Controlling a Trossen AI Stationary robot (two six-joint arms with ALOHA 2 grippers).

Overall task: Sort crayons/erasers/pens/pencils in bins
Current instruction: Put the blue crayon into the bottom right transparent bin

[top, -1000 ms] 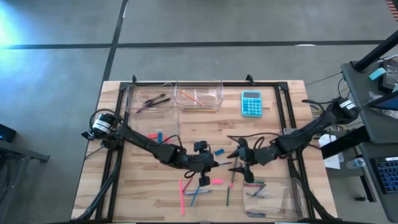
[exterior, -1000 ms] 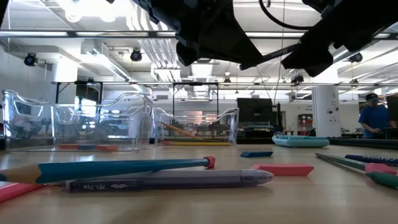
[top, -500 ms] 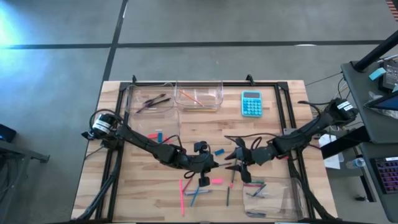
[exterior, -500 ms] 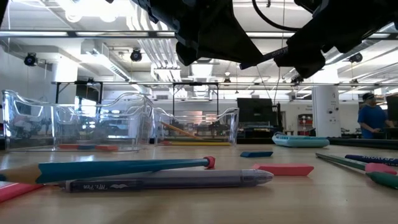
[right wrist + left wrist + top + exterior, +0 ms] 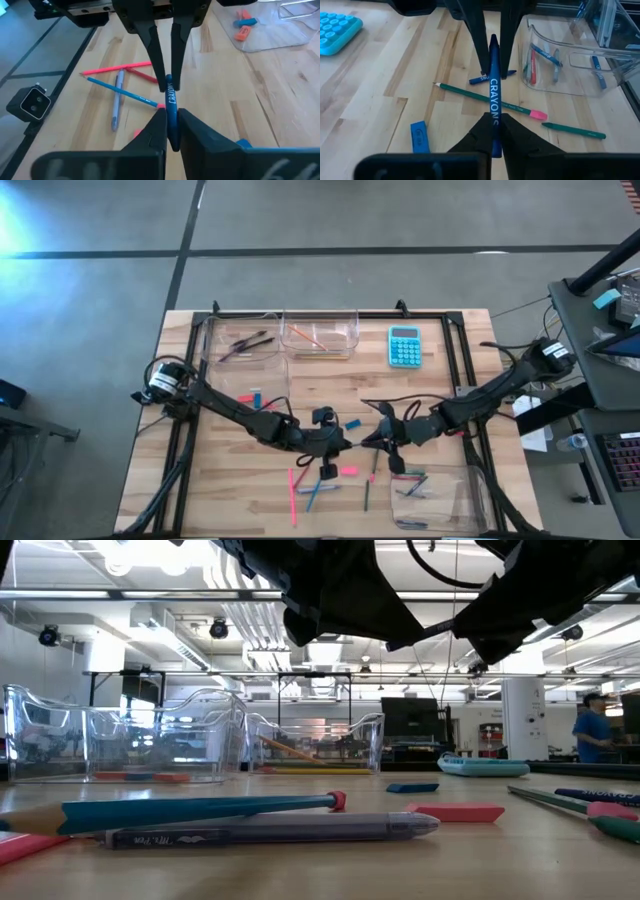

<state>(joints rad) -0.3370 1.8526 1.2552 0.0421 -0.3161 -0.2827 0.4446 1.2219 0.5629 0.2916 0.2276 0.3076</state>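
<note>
A blue crayon (image 5: pixel 494 85) marked CRAYONS hangs above the middle of the table, between my two grippers. My left gripper (image 5: pixel 347 445) comes from the table's left and is shut on one end. My right gripper (image 5: pixel 378 438) comes from the right and is shut on the other end. Below them a blue eraser (image 5: pixel 420 136) and a pink eraser (image 5: pixel 348 471) lie flat on the wood, among loose pencils and sticks (image 5: pixel 310 492). Clear bins stand at the far left (image 5: pixel 240 340), far middle (image 5: pixel 320 335) and near right (image 5: pixel 440 495). My left gripper pinches the crayon's left end (image 5: pixel 493 119) between its two fingers. The fingers reach level from the table's left and lie along the crayon. The crayon is lifted clear of the table, roughly level. My right gripper pinches the crayon's right end (image 5: pixel 171 114) between its two fingers. The fingers come level from the table's right and lie along the crayon, tips facing my left gripper's fingers (image 5: pixel 154 55). The crayon bridges both grippers in the air.
A turquoise calculator (image 5: pixel 404 346) lies at the far right. A fourth clear bin (image 5: pixel 250 392) at the left holds pink and blue erasers. A green pencil (image 5: pixel 490 101) and a blue crayon (image 5: pixel 490 77) lie under the grippers. A person (image 5: pixel 592 730) stands beyond the table.
My right gripper, wide open a second ago, has moved a little toward the table's left and shut on the free end of the crayon, which my left gripper keeps holding. The crayon has stayed where it was, clear of the table.
</note>
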